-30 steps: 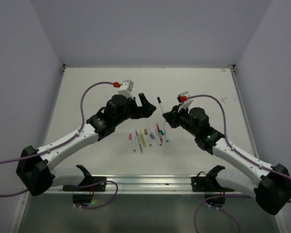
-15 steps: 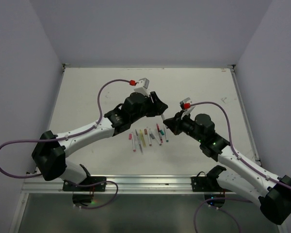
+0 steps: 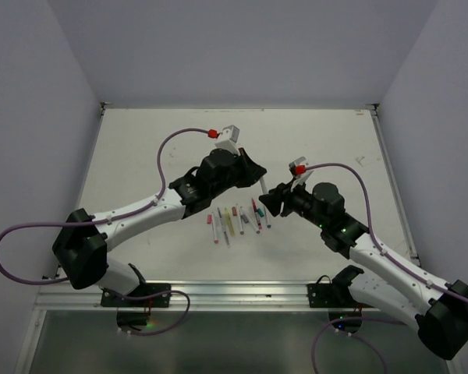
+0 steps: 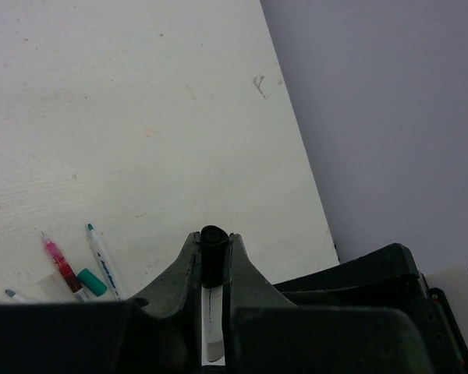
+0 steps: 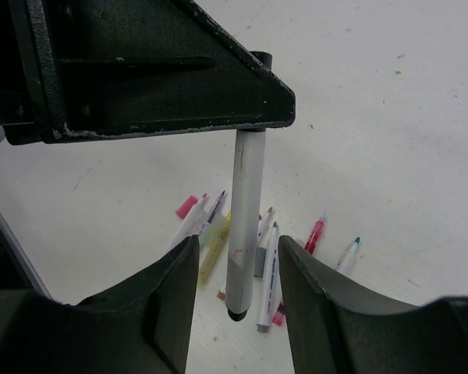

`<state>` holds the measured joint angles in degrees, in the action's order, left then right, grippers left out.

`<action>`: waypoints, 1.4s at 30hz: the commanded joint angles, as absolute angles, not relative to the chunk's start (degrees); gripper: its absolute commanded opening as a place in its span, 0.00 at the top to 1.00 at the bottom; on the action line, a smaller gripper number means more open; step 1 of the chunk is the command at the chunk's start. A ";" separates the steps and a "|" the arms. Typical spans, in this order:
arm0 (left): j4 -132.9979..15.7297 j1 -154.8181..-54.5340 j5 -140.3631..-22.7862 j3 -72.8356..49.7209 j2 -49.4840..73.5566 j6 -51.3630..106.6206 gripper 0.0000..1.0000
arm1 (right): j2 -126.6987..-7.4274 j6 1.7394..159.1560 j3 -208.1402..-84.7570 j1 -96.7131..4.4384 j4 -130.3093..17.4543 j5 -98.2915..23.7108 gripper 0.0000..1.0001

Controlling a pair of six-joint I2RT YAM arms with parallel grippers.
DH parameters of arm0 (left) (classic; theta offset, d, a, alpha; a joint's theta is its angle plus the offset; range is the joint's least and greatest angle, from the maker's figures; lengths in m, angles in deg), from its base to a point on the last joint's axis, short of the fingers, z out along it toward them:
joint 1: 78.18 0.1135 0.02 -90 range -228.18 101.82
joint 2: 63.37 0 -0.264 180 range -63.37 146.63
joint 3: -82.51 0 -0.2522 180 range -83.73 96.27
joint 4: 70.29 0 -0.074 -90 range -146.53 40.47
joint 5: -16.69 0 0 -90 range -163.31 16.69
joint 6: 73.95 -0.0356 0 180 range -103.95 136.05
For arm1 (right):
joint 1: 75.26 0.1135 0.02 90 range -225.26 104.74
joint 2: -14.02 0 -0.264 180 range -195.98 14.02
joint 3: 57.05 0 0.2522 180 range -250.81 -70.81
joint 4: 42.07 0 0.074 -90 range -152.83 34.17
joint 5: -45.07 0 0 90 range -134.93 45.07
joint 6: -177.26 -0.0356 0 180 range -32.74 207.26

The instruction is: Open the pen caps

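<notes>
A white-barrelled pen [image 3: 264, 185] hangs in the air between both arms. My left gripper [image 4: 213, 238] is shut on its black pen cap [image 4: 212, 257], and the white barrel [image 4: 211, 319] runs back between the fingers. In the right wrist view the barrel [image 5: 246, 195] hangs down from the left gripper's finger [image 5: 156, 70]. My right gripper [image 5: 238, 243] stands open around the barrel's lower part, with a gap on each side. Several uncapped pens [image 3: 238, 220] and loose caps lie on the table below, among them a pink cap [image 5: 186, 206] and a green cap [image 4: 92, 281].
The pens lie in a loose row on the white table [image 3: 156, 148], just in front of both grippers. A pink pen [image 4: 61, 263] and a teal-tipped pen [image 4: 103, 257] lie at its right end. Grey walls stand on three sides.
My left arm swung right to the raised pen and shut on its black cap. My right gripper, which held the barrel, has opened and let go of it.
</notes>
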<state>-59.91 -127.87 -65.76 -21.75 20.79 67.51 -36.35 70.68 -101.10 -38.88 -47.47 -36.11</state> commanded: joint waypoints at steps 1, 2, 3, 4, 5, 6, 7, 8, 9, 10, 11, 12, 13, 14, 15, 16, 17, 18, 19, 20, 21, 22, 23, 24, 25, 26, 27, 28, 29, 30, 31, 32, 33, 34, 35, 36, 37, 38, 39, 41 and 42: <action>-65.31 -128.27 -67.95 -23.25 19.95 67.20 1.00 | -38.62 69.95 -103.42 -38.79 -45.63 -35.52 0.51; -65.75 -128.36 -68.21 -24.39 19.60 67.20 1.00 | -39.24 70.30 -104.03 -38.79 -45.90 -35.96 0.51; -66.72 -128.36 -68.56 -25.01 19.42 67.20 1.00 | -39.94 70.56 -105.17 -38.88 -46.34 -36.40 0.52; -67.25 -128.45 -68.65 -25.71 19.08 67.29 1.00 | -41.34 70.82 -105.61 -38.79 -46.43 -36.49 0.53; -67.86 -128.45 -68.83 -26.68 18.55 67.38 1.00 | -41.79 71.26 -105.97 -38.79 -46.34 -36.58 0.57; -68.83 -128.45 -69.09 -27.03 18.37 67.38 1.00 | -42.49 71.35 -106.49 -38.88 -46.08 -36.58 0.60; -69.10 -128.54 -69.27 -27.21 18.37 67.29 1.00 | -42.84 71.35 -106.67 -38.79 -45.99 -36.58 0.64; -69.36 -128.54 -69.36 -27.21 18.46 67.29 1.00 | -43.46 71.35 -106.85 -38.79 -45.99 -36.41 0.72; -69.88 -128.54 -69.53 -27.21 18.54 67.38 1.00 | -43.64 71.35 -107.11 -38.79 -45.99 -36.06 0.76; -70.06 -128.45 -69.53 -27.30 18.72 67.55 1.00 | -43.55 71.62 -107.03 -38.79 -46.08 -35.62 0.86; -70.85 -128.45 -69.27 -27.47 18.72 67.73 1.00 | -43.55 71.88 -106.94 -38.88 -46.16 -35.35 0.91; -71.12 -128.45 -68.75 -27.48 18.63 67.73 1.00 | -43.38 72.06 -106.85 -38.88 -47.12 -35.09 0.96; -71.03 -128.19 -67.96 -27.22 18.46 67.73 1.00 | -43.20 72.58 -106.76 -38.79 -47.83 -35.09 1.00; -71.03 -127.93 -66.65 -27.13 18.37 67.82 1.00 | -42.76 72.85 -106.50 -38.79 -48.44 -35.17 1.00; -71.12 -127.57 -66.29 -26.95 18.11 67.90 1.00 | -42.32 73.11 -105.89 -38.79 -49.49 -35.18 1.00; -71.29 -126.27 -66.20 -26.86 17.76 68.34 1.00 | -41.80 73.29 -105.53 -38.79 -49.94 -35.18 1.00; -71.82 -125.47 -66.19 -26.77 17.41 68.61 1.00 | -40.75 73.29 -104.40 -38.88 -50.64 -35.18 1.00; -72.00 -124.77 -66.19 -26.77 17.23 68.78 1.00 | -40.13 73.46 -103.95 -38.79 -50.91 -35.09 1.00; -72.09 -122.84 -66.19 -26.69 16.62 69.48 1.00 | -39.51 73.55 -103.51 -38.79 -51.35 -34.91 1.00; -72.44 -121.87 -66.02 -26.60 16.35 69.83 1.00 | -38.90 73.64 -102.81 -38.79 -52.31 -34.82 1.00; -72.70 -120.99 -65.76 -26.68 15.82 70.10 1.00 | -38.02 73.64 -102.63 -38.88 -52.93 -34.65 1.00; -72.88 -119.24 -65.49 -26.69 15.21 70.62 1.00 | -37.49 73.90 -102.46 -38.79 -53.37 -34.47 1.00; -72.97 -118.44 -64.53 -26.69 14.77 70.98 1.00 | -37.23 73.90 -101.85 -38.79 -54.07 -33.95 1.00; -73.14 -117.73 -64.18 -26.60 14.24 71.33 1.00 | -36.53 73.73 -101.40 -38.79 -54.07 -33.77 1.00; -73.32 -116.16 -63.82 -26.25 13.98 71.85 1.00 | -36.26 73.47 -101.05 -38.79 -53.99 -33.77 1.00; -73.58 -115.45 -63.04 -25.99 13.80 72.03 1.00 | -36.08 73.38 -100.18 -38.79 -53.55 -33.33 1.00; -73.58 -114.92 -62.42 -25.55 13.54 72.12 1.00 | -35.82 73.38 -99.91 -38.79 -53.46 -33.16 1.00; -73.41 -113.87 -61.81 -24.67 13.19 72.12 1.00 | -35.82 73.38 -99.65 -38.79 -53.46 -33.07 1.00; -73.49 -113.43 -60.58 -24.23 13.10 72.12 1.00 | -35.73 73.29 -99.29 -38.79 -53.55 -32.89 1.00; -73.41 -113.07 -59.96 -23.79 13.01 72.12 1.00 | -35.73 73.37 -99.20 -38.79 -53.46 -32.46 1.00; -73.14 -112.03 -59.43 -22.83 12.92 72.56 1.00 | -35.64 73.38 -99.03 -38.79 -53.46 -32.19 1.00; -72.88 -111.49 -58.82 -22.38 12.92 72.82 1.00 | -35.38 73.38 -98.85 -38.79 -53.29 -32.01 1.00; -73.14 -110.88 -58.81 -22.12 13.01 73.17 1.00 | -35.20 73.46 -98.85 -38.79 -53.11 -31.92 1.00; -73.40 -109.83 -58.72 -21.51 13.18 73.61 1.00 | -35.03 73.55 -98.76 -38.79 -53.02 -31.66 1.00; -73.14 -109.30 -58.98 -20.98 13.36 73.70 1.00 | -34.94 73.64 -98.76 -38.79 -53.02 -31.66 1.00; -72.62 -108.33 -59.42 -19.58 14.05 73.62 1.00 | -34.85 73.47 -98.85 -38.79 -53.02 -32.01 1.00; -71.83 -108.15 -60.04 -18.70 14.67 73.10 1.00 | -34.85 73.38 -98.94 -38.79 -53.19 -33.14 1.00; -70.00 -108.15 -62.22 -17.64 15.29 72.13 1.00 | -34.94 73.20 -99.03 -38.79 -53.80 -34.37 1.00; -68.93 -108.15 -63.81 -16.76 16.16 71.25 1.00 | -34.85 72.85 -99.11 -38.79 -54.16 -35.86 1.00; -65.17 -108.41 -69.50 -14.39 19.24 69.32 1.00 | -35.37 71.10 -99.73 -38.88 -55.65 -42.59 1.00; -63.40 -108.76 -70.58 -13.86 20.38 68.96 1.00 | -35.72 70.57 -100.08 -38.88 -57.48 -44.82 1.00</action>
